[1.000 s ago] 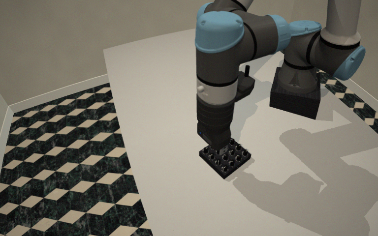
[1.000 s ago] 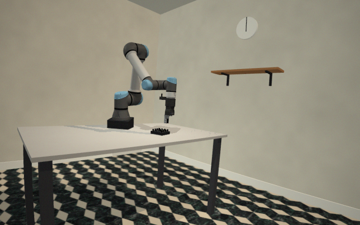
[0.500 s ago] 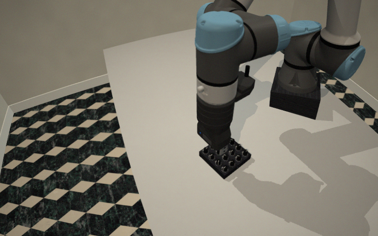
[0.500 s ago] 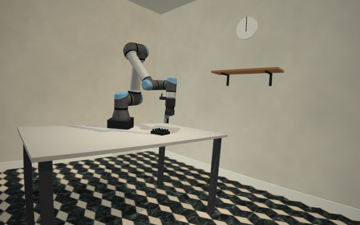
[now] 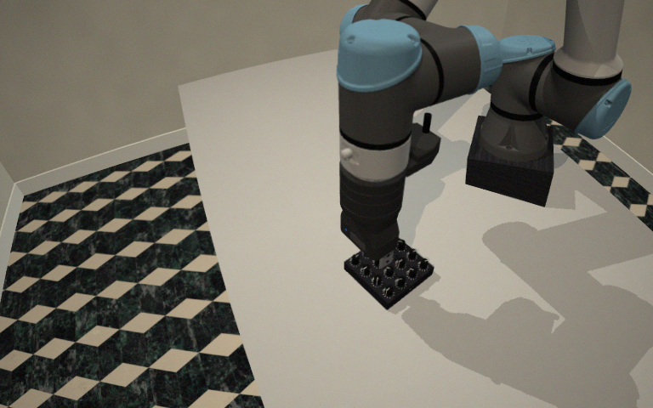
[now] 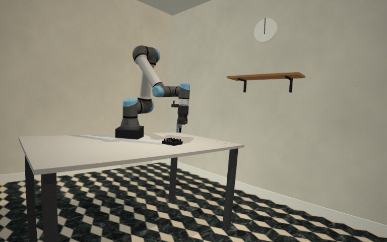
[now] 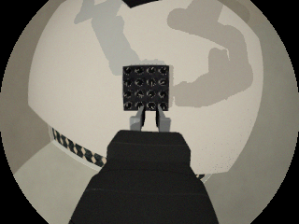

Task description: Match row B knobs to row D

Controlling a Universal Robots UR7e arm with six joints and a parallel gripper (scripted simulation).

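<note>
The grey two-finger metal gripper [image 5: 386,260] [image 6: 179,128] [image 7: 150,112] is held above the square black knob box [image 5: 388,302] [image 6: 172,143] [image 7: 146,89], its fingers partly spread with nothing between them, presumably so that a single knob can be straddled. The box is set nearer the far right corner of the white rectangular table [image 5: 288,346] [image 6: 100,154] [image 7: 61,79] in the exterior view. There, air is shown between fingertips and knobs; from the top, that gap is hidden. By the wrist view, all four rows are shown.
</note>
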